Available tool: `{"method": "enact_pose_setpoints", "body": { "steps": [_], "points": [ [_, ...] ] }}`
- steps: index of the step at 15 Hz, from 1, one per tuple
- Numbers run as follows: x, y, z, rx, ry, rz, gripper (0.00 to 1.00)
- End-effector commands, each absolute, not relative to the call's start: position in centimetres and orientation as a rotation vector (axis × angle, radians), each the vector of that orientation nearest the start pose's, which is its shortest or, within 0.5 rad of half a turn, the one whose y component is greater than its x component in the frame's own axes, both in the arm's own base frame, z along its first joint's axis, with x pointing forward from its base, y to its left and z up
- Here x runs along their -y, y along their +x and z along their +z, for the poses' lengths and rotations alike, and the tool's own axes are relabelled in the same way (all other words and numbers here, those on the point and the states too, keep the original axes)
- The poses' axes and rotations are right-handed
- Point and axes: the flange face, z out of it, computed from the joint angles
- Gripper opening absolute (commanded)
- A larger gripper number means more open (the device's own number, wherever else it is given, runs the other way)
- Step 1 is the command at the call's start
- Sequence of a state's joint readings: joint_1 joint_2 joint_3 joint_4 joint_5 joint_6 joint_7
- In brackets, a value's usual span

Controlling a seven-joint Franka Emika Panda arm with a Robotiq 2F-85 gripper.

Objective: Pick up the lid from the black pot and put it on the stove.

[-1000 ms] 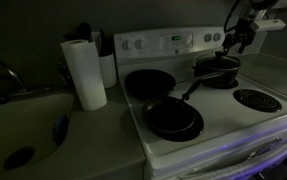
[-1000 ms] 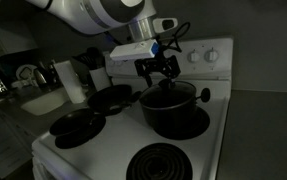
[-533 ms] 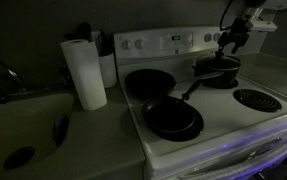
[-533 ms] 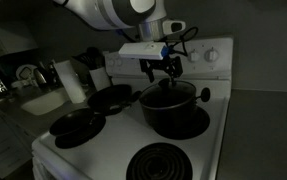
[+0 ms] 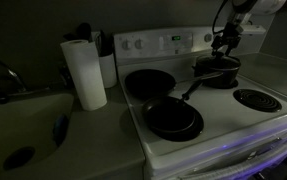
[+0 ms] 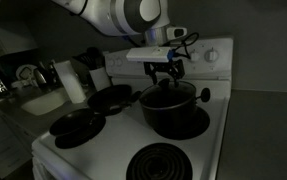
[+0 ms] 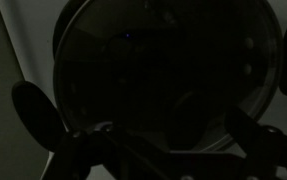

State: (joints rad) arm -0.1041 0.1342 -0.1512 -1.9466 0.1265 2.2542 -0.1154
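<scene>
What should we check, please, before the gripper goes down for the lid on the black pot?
1. The lid sits on the black pot: ok.
2. The gripper hovers above the pot, clear of it: ok.
3. Jaws open, wide apart in the wrist view: ok.
4. Gripper centred over the lid: roughly, ok.
5. Bare coil burner on the stove for set-down: ok.

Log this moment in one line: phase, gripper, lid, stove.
phase: pre-grasp | gripper: open, empty, above lid | lid: on black pot | stove: lid not yet placed
</scene>
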Motion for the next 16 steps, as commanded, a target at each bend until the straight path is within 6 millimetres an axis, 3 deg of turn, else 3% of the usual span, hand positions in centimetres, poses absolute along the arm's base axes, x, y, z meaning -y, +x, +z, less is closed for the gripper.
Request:
{"method": "enact_pose_setpoints", "body": {
  "steps": [1,9,16],
  "points": [
    [14.5,60.1,42.1,-0.262,-3.074,-0.254,0.72],
    [13.5,59.5,43.5,-0.275,-3.109,-0.277,0.17],
    [10.3,57.8,47.1,-0.312,-3.233,-0.294,0.14]
  ]
}}
